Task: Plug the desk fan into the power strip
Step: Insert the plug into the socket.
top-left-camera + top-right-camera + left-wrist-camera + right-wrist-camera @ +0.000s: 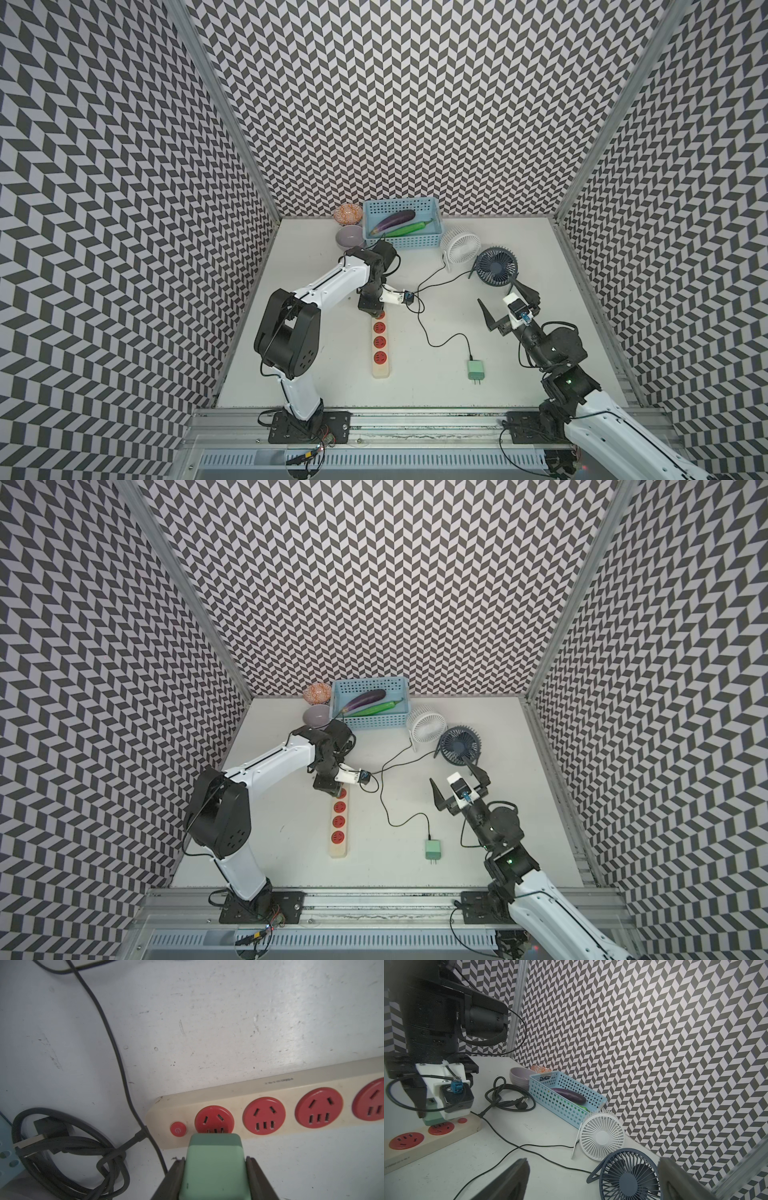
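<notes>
The cream power strip (380, 349) (338, 833) lies left of centre, its red sockets in a row. My left gripper (215, 1162) is shut on a green plug (214, 1157), pointing down over the socket (214, 1119) beside the orange button (178, 1129). The plug's front covers that socket's lower slots; its prongs are hidden. In the right wrist view the plug (432, 1121) sits right on this socket. A white desk fan (460, 247) and a dark blue desk fan (496, 268) stand at the back right. My right gripper (495, 289) (593, 1159) hangs open just in front of the blue fan (629, 1176), holding nothing.
A second green plug (475, 370) lies on the table with a thin black cable looping toward the fans. The strip's black cord (68, 1147) is coiled behind it. A blue basket (401, 224) with an aubergine and a green vegetable, plus two bowls (350, 237), stand at the back.
</notes>
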